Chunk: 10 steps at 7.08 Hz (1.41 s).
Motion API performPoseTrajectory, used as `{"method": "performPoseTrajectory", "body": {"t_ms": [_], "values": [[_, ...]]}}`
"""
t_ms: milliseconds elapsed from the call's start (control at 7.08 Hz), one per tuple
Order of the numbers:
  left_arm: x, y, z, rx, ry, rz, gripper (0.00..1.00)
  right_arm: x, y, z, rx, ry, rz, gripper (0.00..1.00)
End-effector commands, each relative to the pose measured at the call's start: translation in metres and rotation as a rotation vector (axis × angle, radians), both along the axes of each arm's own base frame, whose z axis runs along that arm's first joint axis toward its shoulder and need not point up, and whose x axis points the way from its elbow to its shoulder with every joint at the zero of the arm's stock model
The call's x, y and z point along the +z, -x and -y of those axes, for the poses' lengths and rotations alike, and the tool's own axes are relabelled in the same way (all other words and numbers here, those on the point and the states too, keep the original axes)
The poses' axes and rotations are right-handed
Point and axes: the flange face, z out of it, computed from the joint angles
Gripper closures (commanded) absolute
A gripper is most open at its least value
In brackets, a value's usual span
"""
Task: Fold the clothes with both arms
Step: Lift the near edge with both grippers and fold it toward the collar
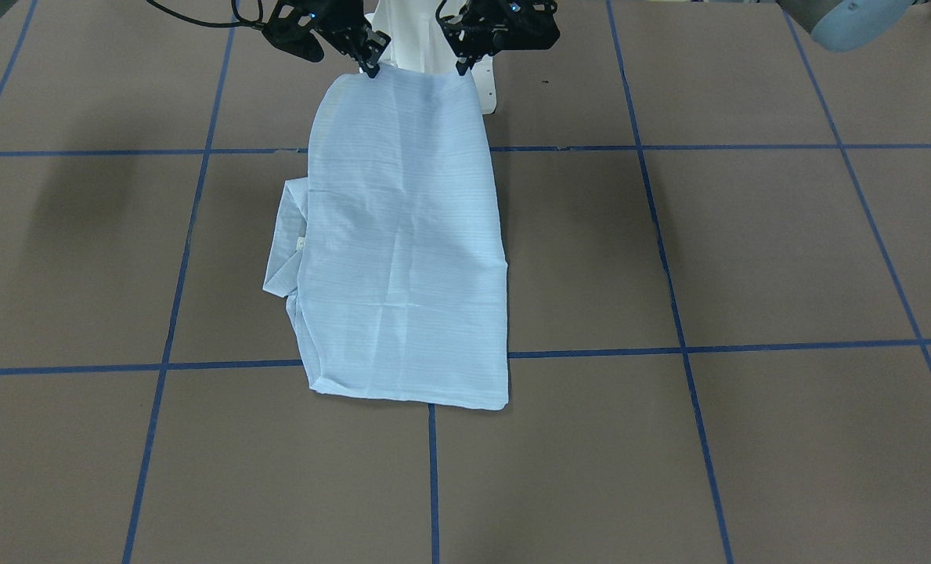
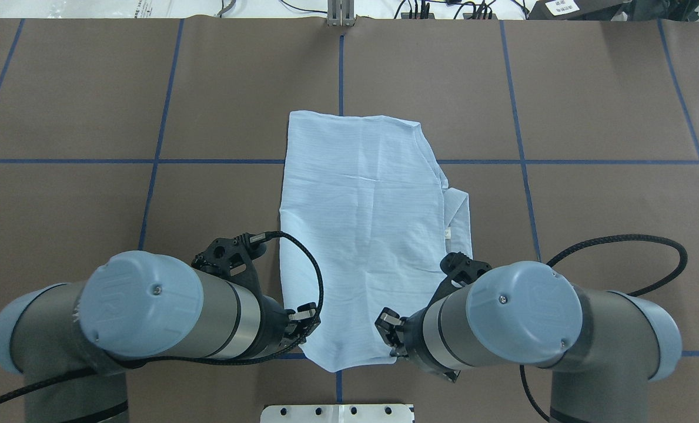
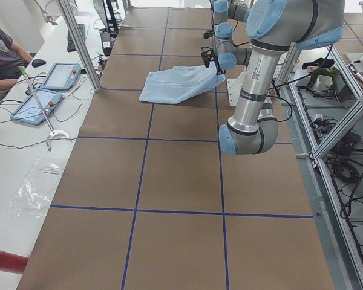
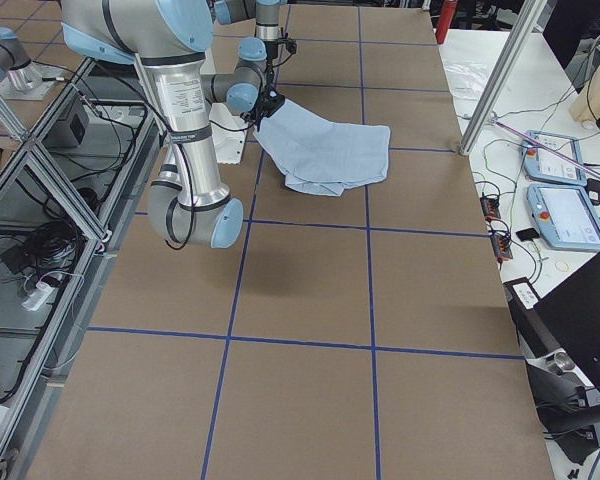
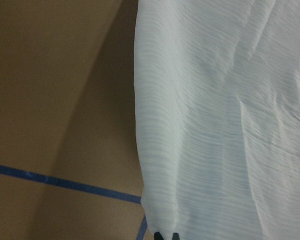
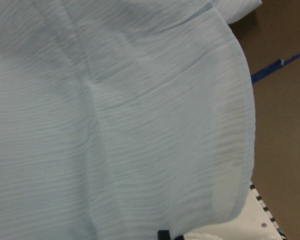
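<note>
Table: a wide brown surface (image 1: pixel 747 251), divided into big squares by blue tape lines (image 1: pixel 747 146).

Left arm: a thick grey tube with a light-blue cap (image 2: pixel 143 305). It comes in from the left of the overhead view and points at the near left corner of the cloth.

Right arm: the same build (image 2: pixel 525 311). It comes in from the right and points at the near right corner.

Shirt: a pale-blue, finely striped shirt (image 2: pixel 361 223) in the middle of the table, folded to a long rectangle. Its far part lies flat on the table across a tape line. Its near edge is raised off the table, close to the white base plate (image 2: pixel 337 413), and hangs stretched between the two grippers.

Left gripper: black (image 1: pixel 463 69), with its fingers closed tightly on one corner of the raised edge. In the left wrist view the dark fingertips (image 5: pixel 165 236) meet on the cloth.

Right gripper: black (image 1: pixel 371 69), pinching the other corner in the same way.

Collar: it (image 2: pixel 458 205) sticks out from under the folded layer on the robot's right side and lies flat on the table.

Tag: a small white tag (image 2: pixel 447 234) beside the collar. It is too small to read.
</note>
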Motion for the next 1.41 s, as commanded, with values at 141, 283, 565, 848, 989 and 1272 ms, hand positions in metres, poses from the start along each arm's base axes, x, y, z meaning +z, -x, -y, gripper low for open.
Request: {"method": "performPoseTrajectory", "body": {"t_ms": [141,283,565,848,989,1272], "values": [[-0.011,0.025,-0.024,0.061,0.019,0.006,1.00,-0.018,-0.027,-0.016,-0.059,0.015,0.065,1.00],[-0.006,0.011,-0.021,0.063,0.022,0.028,1.00,-0.015,-0.028,-0.004,-0.033,0.013,0.057,1.00],[0.005,-0.007,0.015,0.019,-0.017,0.060,1.00,-0.006,-0.023,0.039,0.040,-0.022,0.028,1.00],[0.006,0.010,0.075,-0.064,-0.109,0.010,1.00,-0.005,-0.017,0.090,0.091,-0.096,0.007,1.00],[0.017,0.009,0.111,-0.120,-0.121,0.006,1.00,-0.012,-0.017,0.118,0.121,-0.131,0.003,1.00],[0.039,0.001,0.167,-0.200,-0.135,-0.005,1.00,0.001,-0.016,0.165,0.127,-0.225,-0.048,1.00]]}}
